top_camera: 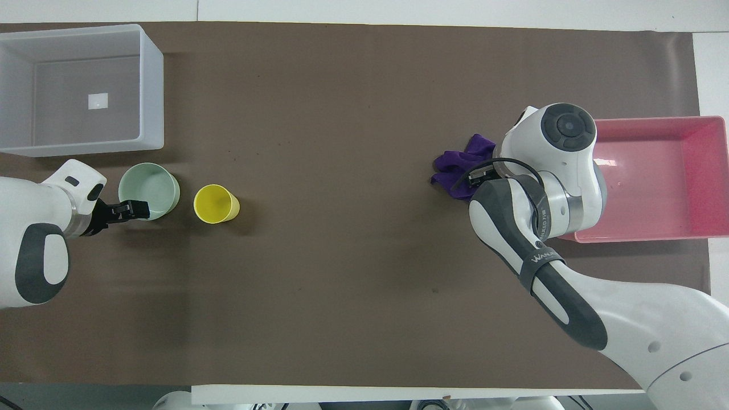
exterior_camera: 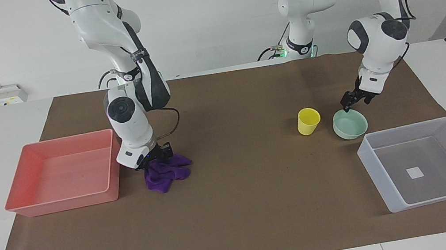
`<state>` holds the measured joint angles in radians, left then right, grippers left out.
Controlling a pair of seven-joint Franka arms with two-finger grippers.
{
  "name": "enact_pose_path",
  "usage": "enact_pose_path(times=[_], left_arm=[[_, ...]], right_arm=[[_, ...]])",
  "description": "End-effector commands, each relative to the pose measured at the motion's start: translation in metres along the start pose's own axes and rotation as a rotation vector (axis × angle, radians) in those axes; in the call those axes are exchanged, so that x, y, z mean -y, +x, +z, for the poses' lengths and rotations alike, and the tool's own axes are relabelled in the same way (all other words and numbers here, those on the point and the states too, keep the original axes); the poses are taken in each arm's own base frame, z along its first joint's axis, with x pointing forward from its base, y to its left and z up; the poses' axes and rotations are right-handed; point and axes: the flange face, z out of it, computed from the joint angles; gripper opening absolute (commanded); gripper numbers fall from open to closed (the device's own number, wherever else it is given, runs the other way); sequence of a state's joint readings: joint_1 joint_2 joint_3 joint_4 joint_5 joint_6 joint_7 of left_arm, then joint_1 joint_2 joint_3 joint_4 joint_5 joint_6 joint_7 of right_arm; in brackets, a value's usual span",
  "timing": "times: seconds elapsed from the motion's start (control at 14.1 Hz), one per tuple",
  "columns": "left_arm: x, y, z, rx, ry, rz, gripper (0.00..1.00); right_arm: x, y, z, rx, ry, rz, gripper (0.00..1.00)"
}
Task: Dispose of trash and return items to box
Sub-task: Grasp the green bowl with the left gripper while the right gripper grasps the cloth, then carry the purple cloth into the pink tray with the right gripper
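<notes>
While the rag [exterior_camera: 166, 171] lies on the brown mat [exterior_camera: 245, 211] just beside the pink tray [exterior_camera: 61, 173], the right gripper [exterior_camera: 155, 157] is down on the rag's edge that is nearer to the robots, touching the cloth. Its fingers are buried in the folds, so I cannot tell if they are open or closed on the rag. In the overhead view the right arm's wrist covers part of the rag [top_camera: 455, 169], and only the part toward the middle of the table shows.

At the left arm's end of the table, the left gripper [exterior_camera: 352, 100] is at the rim of the bowl [exterior_camera: 350, 123], on the side nearer to the robots. In the overhead view its dark fingers [top_camera: 134, 209] reach over the rim of the bowl [top_camera: 149, 189]. How wide they are apart I cannot tell, and also not if they pinch the rim.

The cup [exterior_camera: 308, 121] stands upright just beside the bowl, toward the middle of the table, not touching it. The box [exterior_camera: 430, 162] is farther from the robots than the bowl, close to it, with a white sticker [exterior_camera: 415, 173] on its bottom
</notes>
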<state>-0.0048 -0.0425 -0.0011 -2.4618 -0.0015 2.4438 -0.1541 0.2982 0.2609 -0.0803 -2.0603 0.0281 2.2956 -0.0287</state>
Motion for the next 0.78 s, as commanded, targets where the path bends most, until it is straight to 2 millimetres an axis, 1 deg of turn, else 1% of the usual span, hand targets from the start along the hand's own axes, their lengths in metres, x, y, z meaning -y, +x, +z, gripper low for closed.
enact_pose_path(times=[0.0,0.07,0.35,0.5,0.57,0.64,0.71], left_arm=[[0.002,0.0,0.0,-0.017,0.009,0.018,0.0],[0.003,0.001,0.0,-0.017,0.009,0.02,0.0],[0.003,0.001,0.0,-0.014,0.01,0.023,0.0],[0.003,0.005,-0.005,-0.015,0.01,0.023,0.0],[0.002,0.01,-0.013,-0.01,0.011,0.022,0.0],[0.001,0.017,-0.026,0.008,0.014,0.022,0.0],[0.0,0.024,-0.041,0.033,0.019,0.021,0.0]], right_arm=[[-0.011,0.003,-0.035,0.005,0.017,0.021,0.0],[-0.018,0.003,-0.054,-0.012,0.018,0.032,0.0],[-0.036,-0.005,-0.129,-0.004,0.027,0.06,0.0],[-0.052,-0.009,-0.183,0.007,0.022,0.074,0.0],[-0.054,-0.015,-0.208,0.012,0.02,0.07,0.0],[-0.059,-0.029,-0.234,0.007,0.023,0.07,0.0],[-0.074,-0.047,-0.258,-0.004,0.027,0.094,0.0]])
